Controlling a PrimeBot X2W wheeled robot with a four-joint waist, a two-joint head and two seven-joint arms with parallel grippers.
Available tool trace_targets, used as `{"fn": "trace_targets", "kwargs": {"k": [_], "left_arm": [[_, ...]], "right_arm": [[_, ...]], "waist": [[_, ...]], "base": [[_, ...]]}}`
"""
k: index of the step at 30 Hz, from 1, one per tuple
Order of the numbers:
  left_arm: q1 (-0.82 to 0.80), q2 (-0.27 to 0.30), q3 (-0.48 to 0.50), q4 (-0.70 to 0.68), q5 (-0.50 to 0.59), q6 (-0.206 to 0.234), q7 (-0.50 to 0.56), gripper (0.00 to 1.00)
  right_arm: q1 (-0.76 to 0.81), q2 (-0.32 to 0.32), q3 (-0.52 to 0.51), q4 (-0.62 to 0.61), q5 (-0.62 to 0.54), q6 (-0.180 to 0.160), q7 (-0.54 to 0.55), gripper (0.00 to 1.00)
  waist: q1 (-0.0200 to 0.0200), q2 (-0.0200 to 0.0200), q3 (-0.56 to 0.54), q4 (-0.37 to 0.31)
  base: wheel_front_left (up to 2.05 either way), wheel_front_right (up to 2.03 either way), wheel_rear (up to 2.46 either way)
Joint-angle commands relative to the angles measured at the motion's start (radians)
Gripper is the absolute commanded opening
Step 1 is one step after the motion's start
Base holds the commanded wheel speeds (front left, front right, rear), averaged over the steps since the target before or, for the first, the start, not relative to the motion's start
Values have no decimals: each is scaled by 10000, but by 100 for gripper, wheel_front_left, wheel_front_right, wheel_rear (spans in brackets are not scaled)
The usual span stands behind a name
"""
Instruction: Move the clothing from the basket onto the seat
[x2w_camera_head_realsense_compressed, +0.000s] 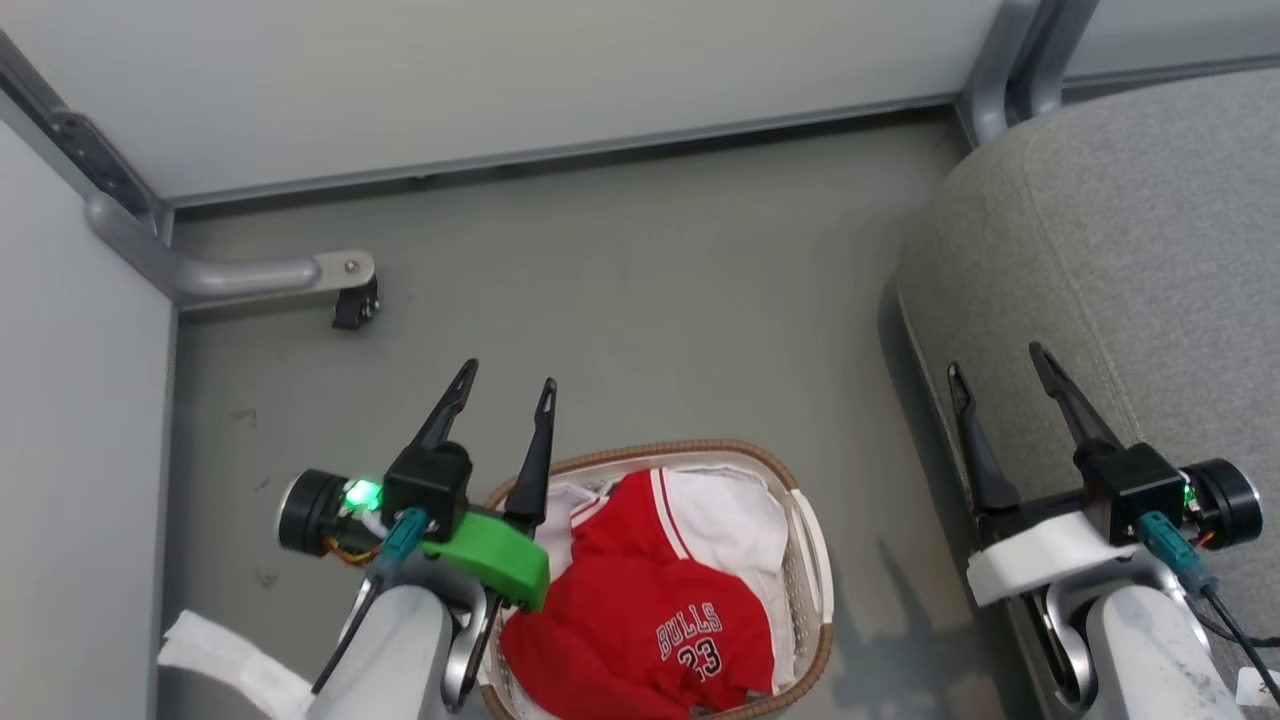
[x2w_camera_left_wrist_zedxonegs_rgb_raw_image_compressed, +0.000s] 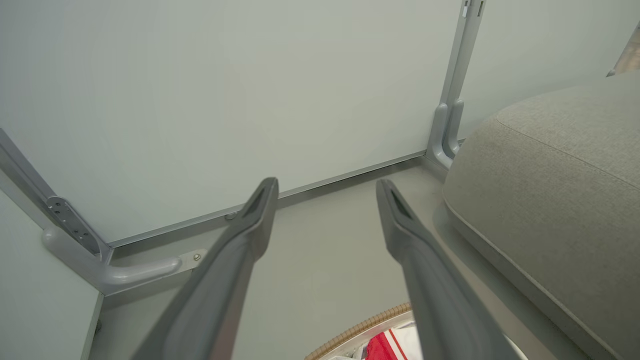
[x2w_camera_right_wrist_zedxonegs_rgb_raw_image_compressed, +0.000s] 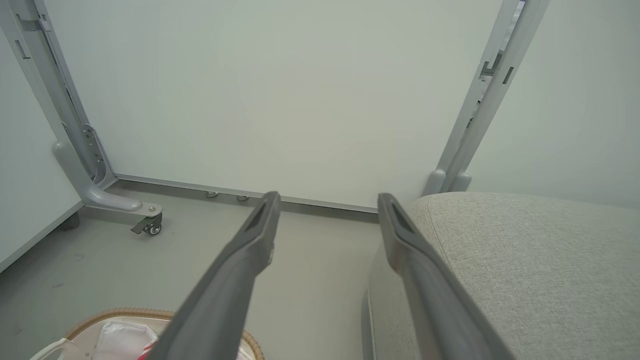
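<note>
L hand & R hand: fingers apart, both empty. Red clothing lies in basket on floor, beside grey seat.

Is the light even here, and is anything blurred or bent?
Head view: even soft light, sharp, faint shadows on the floor right of the basket. Left wrist view: the left pincer looks soft near the lens. Right wrist view: the frame posts lean apart, wide-angle bend.

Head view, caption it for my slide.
Red clothing lies in the basket; left hand and right hand open, seat alongside.
</note>
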Motion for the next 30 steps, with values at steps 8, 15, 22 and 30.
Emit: {"fn": "trace_targets", "kwargs": {"k": [8, 15, 22, 30], "left_arm": [[-2854, 61, -1811, 3548, -482, -239, 5, 100], [-4263, 69, -3556, 5899, -412, -342, 624, 100], [-5034, 67, -4329, 7419, -563, -250, 1711, 100], [-5452, 64, -4479, 8329, -791, 319, 2638, 100]], "right_arm": [[-1224, -44, -54, -400, 71, -6, -49, 100], [-1792, -38, 37, -597, 454, -6, -49, 100], [-2213, -36, 406, -715, 960, -6, -49, 100], [-2314, -38, 854, -672, 1397, -6, -49, 100]], "waist": [[0, 0, 3631, -1130], [0, 0, 5074, -1586], [0, 0, 5946, -1961], [0, 0, 6150, -2202]], "base": [[0, 0, 0], [0, 0, 0], [0, 0, 0], [0, 0, 0]]}}
